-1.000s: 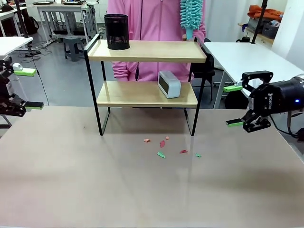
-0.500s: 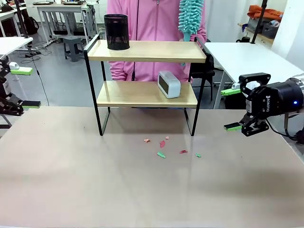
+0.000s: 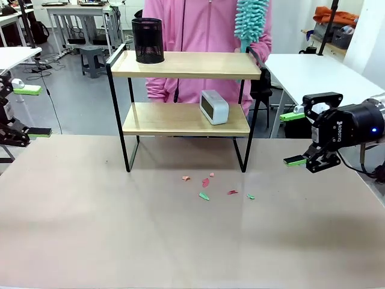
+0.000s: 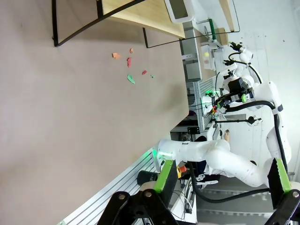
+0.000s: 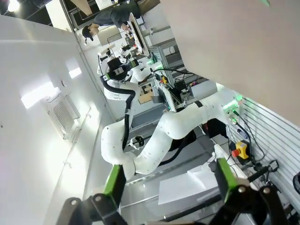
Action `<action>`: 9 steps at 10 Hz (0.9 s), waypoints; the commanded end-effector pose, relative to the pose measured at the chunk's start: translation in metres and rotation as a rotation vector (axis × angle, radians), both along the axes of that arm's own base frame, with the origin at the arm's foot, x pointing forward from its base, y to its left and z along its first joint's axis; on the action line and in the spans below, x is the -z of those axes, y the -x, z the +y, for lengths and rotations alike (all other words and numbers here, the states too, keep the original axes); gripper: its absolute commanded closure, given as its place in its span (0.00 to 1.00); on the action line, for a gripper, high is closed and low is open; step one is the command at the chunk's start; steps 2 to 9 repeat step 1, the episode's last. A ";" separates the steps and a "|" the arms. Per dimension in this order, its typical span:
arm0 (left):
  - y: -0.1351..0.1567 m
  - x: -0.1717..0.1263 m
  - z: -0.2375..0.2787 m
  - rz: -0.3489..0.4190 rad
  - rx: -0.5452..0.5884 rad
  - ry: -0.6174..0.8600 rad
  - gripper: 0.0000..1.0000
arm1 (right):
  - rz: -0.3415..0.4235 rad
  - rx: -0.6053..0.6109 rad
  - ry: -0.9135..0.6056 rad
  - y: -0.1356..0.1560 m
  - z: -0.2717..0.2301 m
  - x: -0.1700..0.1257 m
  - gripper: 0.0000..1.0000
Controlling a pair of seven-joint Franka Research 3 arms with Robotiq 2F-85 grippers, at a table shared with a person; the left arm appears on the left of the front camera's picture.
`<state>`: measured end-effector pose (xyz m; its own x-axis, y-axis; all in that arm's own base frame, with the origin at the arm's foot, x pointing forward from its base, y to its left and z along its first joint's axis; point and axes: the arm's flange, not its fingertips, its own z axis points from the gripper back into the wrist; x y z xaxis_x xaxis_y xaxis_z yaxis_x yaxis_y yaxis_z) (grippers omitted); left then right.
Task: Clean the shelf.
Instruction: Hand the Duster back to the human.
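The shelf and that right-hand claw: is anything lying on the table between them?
No. In the front view, bare table separates the shelf from the open right gripper; paper scraps lie before the shelf.

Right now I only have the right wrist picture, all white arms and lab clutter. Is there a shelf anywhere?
Observer: Yes. In the front view the shelf stands on the far half of the table, with a black mesh cup on its top board and a small white clock on the lower one.
Operator: Is anyone cleaning it?
Observer: A person in pink stands behind it, holding a teal duster upright at the top board's right end.
Operator: Any mess?
Observer: A few red and green scraps lie on the table in front of the shelf.
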<state>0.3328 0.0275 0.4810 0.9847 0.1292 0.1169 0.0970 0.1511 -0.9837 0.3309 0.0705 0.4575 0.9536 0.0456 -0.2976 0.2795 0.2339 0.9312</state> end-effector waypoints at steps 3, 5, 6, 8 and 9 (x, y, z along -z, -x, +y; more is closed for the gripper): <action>0.003 -0.003 0.001 -0.007 0.005 0.008 0.00 | 0.004 -0.008 0.001 0.003 -0.002 -0.002 0.00; 0.003 -0.003 0.001 -0.007 0.005 0.008 0.00 | 0.004 -0.008 0.001 0.003 -0.002 -0.002 0.00; 0.003 -0.003 0.001 -0.007 0.005 0.008 0.00 | 0.004 -0.008 0.001 0.003 -0.002 -0.002 0.00; 0.003 -0.003 0.001 -0.007 0.005 0.008 0.00 | 0.004 -0.008 0.001 0.003 -0.002 -0.002 0.00; 0.003 -0.003 0.001 -0.007 0.005 0.008 0.00 | 0.004 -0.008 0.001 0.003 -0.002 -0.002 0.00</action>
